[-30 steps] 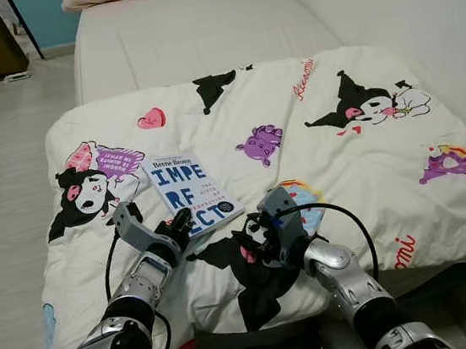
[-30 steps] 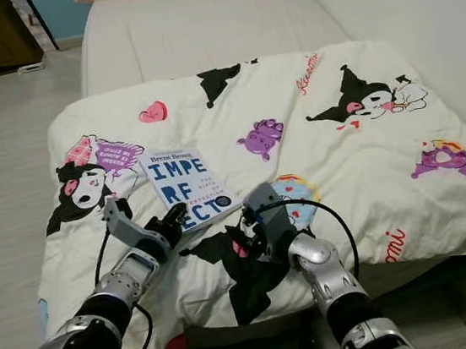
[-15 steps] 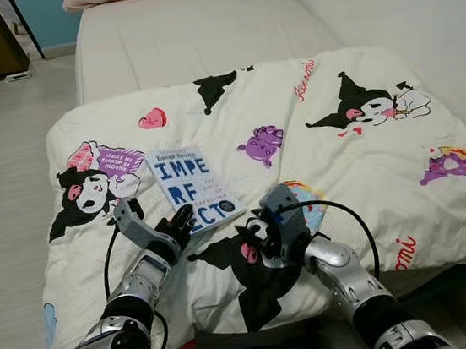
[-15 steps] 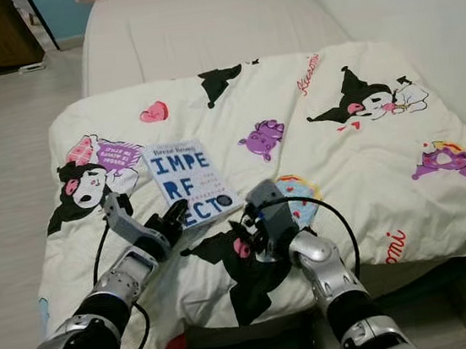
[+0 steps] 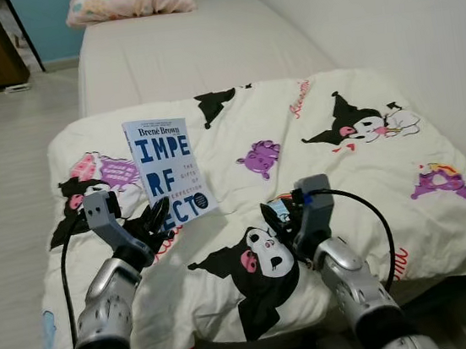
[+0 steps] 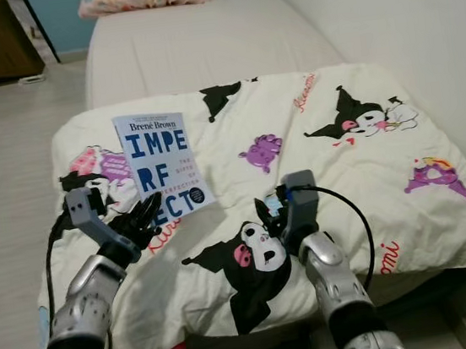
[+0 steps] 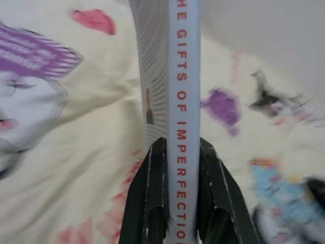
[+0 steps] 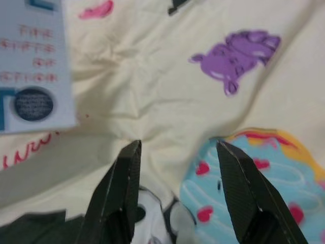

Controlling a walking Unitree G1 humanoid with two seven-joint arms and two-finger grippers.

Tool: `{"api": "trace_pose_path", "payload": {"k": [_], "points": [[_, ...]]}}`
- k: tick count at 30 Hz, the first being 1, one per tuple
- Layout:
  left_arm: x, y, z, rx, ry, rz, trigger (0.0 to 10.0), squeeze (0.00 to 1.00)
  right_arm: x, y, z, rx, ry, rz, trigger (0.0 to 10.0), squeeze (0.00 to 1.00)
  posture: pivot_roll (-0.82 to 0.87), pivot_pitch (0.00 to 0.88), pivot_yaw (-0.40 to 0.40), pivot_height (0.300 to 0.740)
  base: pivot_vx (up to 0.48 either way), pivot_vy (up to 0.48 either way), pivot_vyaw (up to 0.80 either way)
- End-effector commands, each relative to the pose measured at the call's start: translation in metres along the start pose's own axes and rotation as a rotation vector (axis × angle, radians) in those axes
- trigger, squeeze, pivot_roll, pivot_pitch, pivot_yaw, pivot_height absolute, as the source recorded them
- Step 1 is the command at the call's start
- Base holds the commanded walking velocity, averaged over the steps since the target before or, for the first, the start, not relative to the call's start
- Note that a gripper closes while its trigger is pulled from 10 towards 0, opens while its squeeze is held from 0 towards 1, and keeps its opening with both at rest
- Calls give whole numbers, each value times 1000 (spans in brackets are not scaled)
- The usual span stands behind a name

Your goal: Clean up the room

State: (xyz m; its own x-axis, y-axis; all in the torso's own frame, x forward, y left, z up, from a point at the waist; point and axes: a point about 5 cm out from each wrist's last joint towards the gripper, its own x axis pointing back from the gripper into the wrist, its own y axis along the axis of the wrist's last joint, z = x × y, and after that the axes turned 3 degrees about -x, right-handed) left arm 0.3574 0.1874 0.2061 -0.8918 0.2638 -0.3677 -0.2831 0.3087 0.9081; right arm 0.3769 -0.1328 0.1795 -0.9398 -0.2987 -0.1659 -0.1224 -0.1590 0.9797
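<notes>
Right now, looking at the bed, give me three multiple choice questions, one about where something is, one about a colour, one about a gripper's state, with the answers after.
1. Where is the pillow?
A. At the far end of the bed
B. On the floor
C. Under the book

2. What colour are the big letters on the cover of the book?
A. Red
B. Blue
C. Green

3. What is the left gripper doing?
A. Hanging open, apart from everything
B. Shut on the book's spine
C. Shut on the duvet

Answers: 1 A, the pillow lies at the far end of the mattress, beyond the cartoon-print duvet. 2 B, the eye views show large blue letters on a pale cover. 3 B, the left wrist view shows both black fingers pressed against the spine, the book raised off the duvet, while the right gripper hovers open over the duvet.
</notes>
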Motion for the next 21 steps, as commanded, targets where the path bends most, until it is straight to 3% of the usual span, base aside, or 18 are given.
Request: {"api": "trace_pose_path", "payload": {"k": [1,4,5,7,8,9,10,13,14,21], "points": [[6,3,-1,-64,8,17,10000,0,6,-7,-3,-34,-31,23,10000,0,-9,307,-14,568,0,0,0],[14,2,-1,-108,21,45,10000,0,12,-10,-3,-37,-47,25,10000,0,-2,298,-11,568,0,0,0],[21,-1,-2,-158,37,64,10000,0,19,-15,0,-40,-60,26,10000,0,1,278,-8,568,0,0,0],[21,-1,-2,-158,37,64,10000,0,19,-15,0,-40,-60,26,10000,0,1,278,-8,568,0,0,0],[31,-6,-6,-238,40,88,10000,0,26,-21,5,-41,-62,27,10000,0,-1,270,-10,568,0,0,0],[31,-6,-6,-238,40,88,10000,0,26,-21,5,-41,-62,27,10000,0,-1,270,-10,568,0,0,0],[43,-14,-11,-287,50,107,10000,0,37,-29,10,-59,-64,38,10000,0,-3,263,-12,568,0,0,0],[43,-14,-11,-287,50,107,10000,0,37,-29,10,-59,-64,38,10000,0,-3,263,-12,568,0,0,0],[51,-21,-17,-322,52,116,10000,0,46,-36,14,-69,-60,48,10000,0,-4,260,-14,568,0,0,0],[64,-30,-30,-326,83,160,10000,0,62,-44,18,-92,-69,79,10000,0,-5,252,-16,568,0,0,0]]}}
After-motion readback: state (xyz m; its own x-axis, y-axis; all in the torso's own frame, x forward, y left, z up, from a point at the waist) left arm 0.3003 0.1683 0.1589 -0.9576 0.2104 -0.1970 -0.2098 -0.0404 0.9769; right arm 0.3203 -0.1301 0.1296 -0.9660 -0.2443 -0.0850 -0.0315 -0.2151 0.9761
